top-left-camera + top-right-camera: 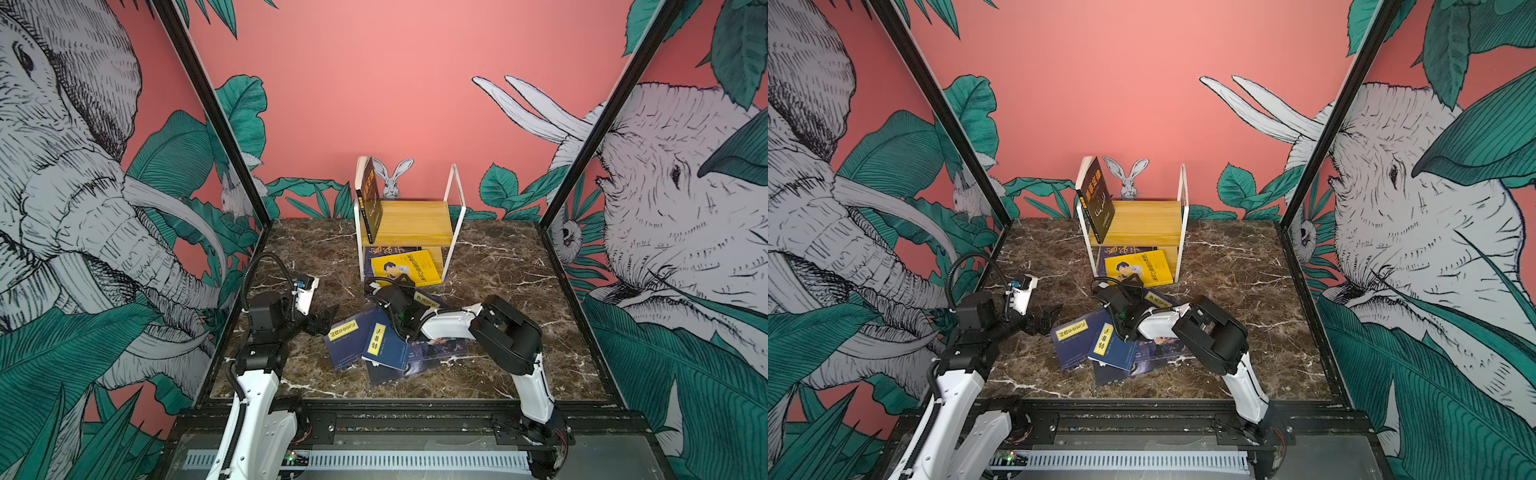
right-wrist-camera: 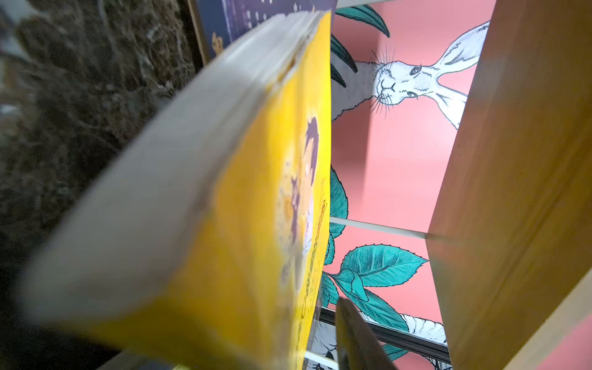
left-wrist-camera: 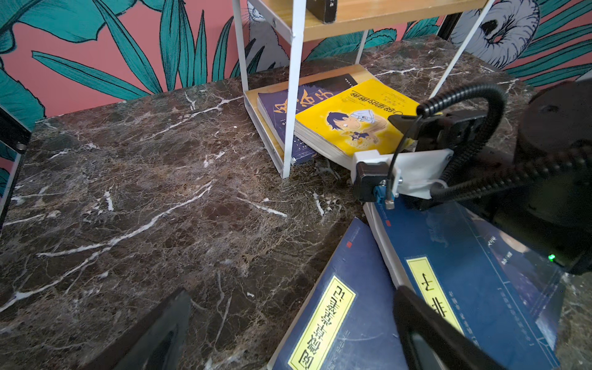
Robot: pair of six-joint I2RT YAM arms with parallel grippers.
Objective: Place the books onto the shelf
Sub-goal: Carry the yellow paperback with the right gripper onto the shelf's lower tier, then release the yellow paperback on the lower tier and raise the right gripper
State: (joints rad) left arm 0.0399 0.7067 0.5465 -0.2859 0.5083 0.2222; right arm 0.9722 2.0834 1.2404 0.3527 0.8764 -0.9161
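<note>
The shelf (image 1: 409, 222) (image 1: 1142, 220) stands at the back middle of the table. A dark book (image 1: 370, 199) leans upright at the left end of its upper board. On the lower board a bright yellow book (image 1: 409, 268) (image 3: 352, 118) lies across a dark one with big yellow-orange characters (image 1: 386, 251). My right gripper (image 1: 405, 282) is at the yellow book's (image 2: 256, 224) near edge. One finger (image 2: 352, 336) stands off its cover with a gap, so the jaws are open. Several navy books (image 1: 345, 340) (image 3: 448, 256) lie piled mid-table. My left gripper (image 1: 326, 320) (image 3: 291, 293) hangs open over the pile's left edge.
The right arm (image 1: 453, 320) stretches over the pile of navy books. Black frame posts (image 1: 216, 124) and mural walls close in the marble table (image 1: 316, 253) at both sides and behind. A black rail (image 1: 395, 409) runs along the front edge.
</note>
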